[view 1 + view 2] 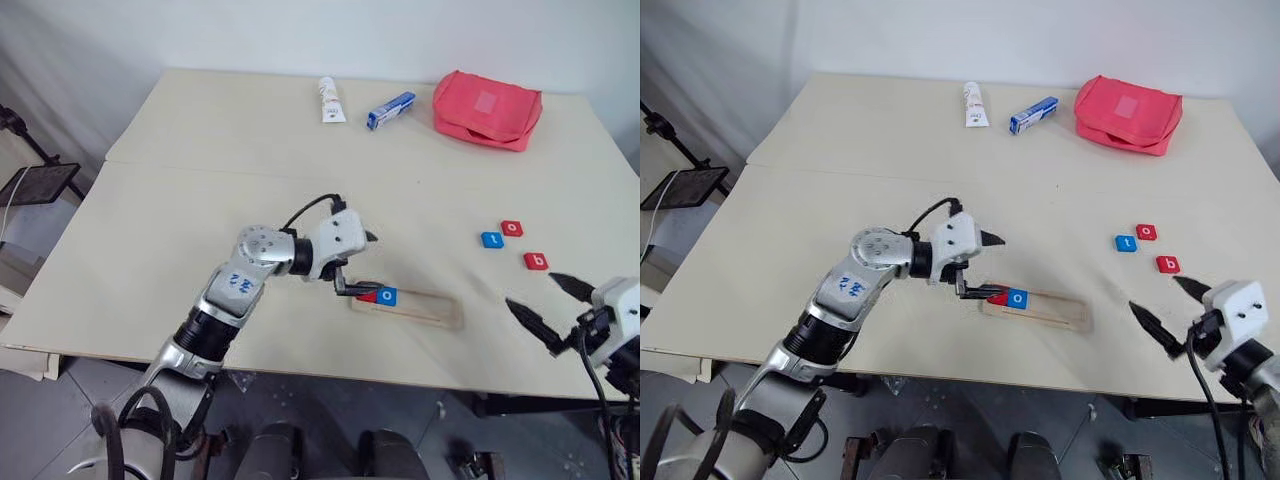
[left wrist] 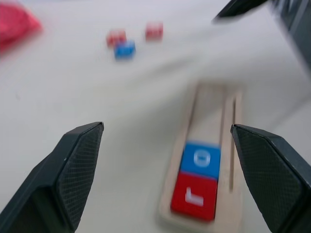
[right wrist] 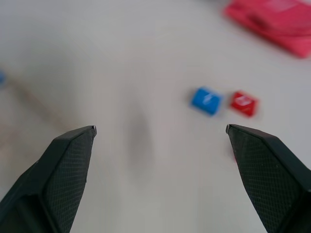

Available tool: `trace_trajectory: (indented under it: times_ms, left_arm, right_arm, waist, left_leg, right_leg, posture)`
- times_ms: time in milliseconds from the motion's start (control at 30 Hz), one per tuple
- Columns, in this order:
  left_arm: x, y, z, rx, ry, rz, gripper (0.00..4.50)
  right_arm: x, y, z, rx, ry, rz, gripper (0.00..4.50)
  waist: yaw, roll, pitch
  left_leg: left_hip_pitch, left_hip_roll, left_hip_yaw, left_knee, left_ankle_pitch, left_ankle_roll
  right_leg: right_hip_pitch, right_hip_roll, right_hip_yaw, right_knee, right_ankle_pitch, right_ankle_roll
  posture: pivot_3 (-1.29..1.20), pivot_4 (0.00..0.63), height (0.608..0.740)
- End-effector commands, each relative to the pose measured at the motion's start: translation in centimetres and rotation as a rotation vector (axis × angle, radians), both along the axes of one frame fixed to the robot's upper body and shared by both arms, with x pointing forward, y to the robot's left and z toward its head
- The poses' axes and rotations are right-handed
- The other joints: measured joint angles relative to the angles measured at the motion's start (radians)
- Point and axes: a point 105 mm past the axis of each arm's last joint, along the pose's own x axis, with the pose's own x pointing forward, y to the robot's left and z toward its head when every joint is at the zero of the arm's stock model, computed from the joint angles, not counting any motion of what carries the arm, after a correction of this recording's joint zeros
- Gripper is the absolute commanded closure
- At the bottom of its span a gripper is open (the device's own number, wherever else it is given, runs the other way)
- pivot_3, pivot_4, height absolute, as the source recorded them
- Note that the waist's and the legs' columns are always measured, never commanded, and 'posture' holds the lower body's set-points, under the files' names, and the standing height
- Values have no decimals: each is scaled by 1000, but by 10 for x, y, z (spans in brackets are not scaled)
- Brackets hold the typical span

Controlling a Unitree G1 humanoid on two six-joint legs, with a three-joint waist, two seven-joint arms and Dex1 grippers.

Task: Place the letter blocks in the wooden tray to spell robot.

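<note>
The wooden tray (image 1: pixel 430 308) lies near the table's front edge. A red "r" block (image 1: pixel 368 294) and a blue "o" block (image 1: pixel 387 296) sit side by side at its left end; the left wrist view shows the "r" (image 2: pixel 194 196), the "o" (image 2: pixel 200 158) and the bare groove (image 2: pixel 209 111) beyond. My left gripper (image 1: pixel 358 265) hovers open just above that end, holding nothing. To the right lie three loose blocks: a blue "t" (image 1: pixel 492 240), a red "o" (image 1: pixel 512 228) and a red "b" (image 1: pixel 536 261). My right gripper (image 1: pixel 532 290) stands open and empty at the front right, a little nearer than them.
At the back of the table lie a white tube (image 1: pixel 331 100), a blue-and-white box (image 1: pixel 390 110) and a red pouch (image 1: pixel 487 108). A black stand (image 1: pixel 40 185) sits off the table's left side. The table's front edge runs just below the tray.
</note>
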Motion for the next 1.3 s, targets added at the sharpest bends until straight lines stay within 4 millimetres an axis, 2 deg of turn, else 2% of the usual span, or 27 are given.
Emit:
trace_trajectory:
  times_ms: [33, 167, 367, 567, 900, 1200, 1300]
  left_arm:
    - [-2, 20, 16, -109, -107, -79, 39]
    - [-6, 36, 8, -110, -108, -154, 39]
    - [-18, 54, -5, -121, -115, -238, 39]
    - [-8, 58, -9, -124, -171, -170, 39]
    - [-13, 60, -5, -191, -154, -171, 39]
    - [-18, 70, -13, -140, -99, -201, 39]
    - [-23, 76, -22, -84, -84, -233, 39]
  right_arm:
    - [5, -4, 4, 34, -37, -108, 0]
    - [15, -11, -10, 30, 20, -197, 0]
    - [23, -21, -18, 38, 45, -294, 0]
    - [30, -29, -20, 54, 69, -350, 0]
    - [32, -12, -17, 129, 112, -259, 0]
    - [31, -15, -11, 130, 91, -268, 0]
    - [31, -16, -10, 128, 90, -266, 0]
  waist:
    - [-1, 0, 0]
    - [-1, 1, 0]
    - [-3, 1, -1]
    - [-3, 1, -1]
    - [-4, 1, -1]
    - [-4, 1, -1]
    - [-5, 1, -1]
  left_leg:
    - [0, 0, 0, 0, 0, 0]
    - [1, -1, 1, 0, 0, 0]
    - [1, -1, 1, 0, 0, 0]
    - [2, -1, 1, 0, 0, 0]
    - [2, -1, 1, 0, 0, 0]
    - [2, -1, 1, 0, 0, 0]
    - [2, -1, 1, 0, 0, 0]
  right_leg:
    - [0, 0, 0, 0, 0, 0]
    - [0, 0, 0, 1, 0, 0]
    - [0, 0, 0, 3, 0, 0]
    - [0, 0, 0, 3, 0, 0]
    - [-1, 0, 0, 4, 0, 0]
    - [-1, 0, 0, 4, 0, 0]
    - [-1, 0, 0, 4, 0, 0]
  posture:
    - [0, 150, 740]
    - [0, 150, 740]
    - [0, 150, 740]
    - [0, 150, 740]
    - [0, 150, 740]
    - [0, 150, 740]
    - [0, 150, 740]
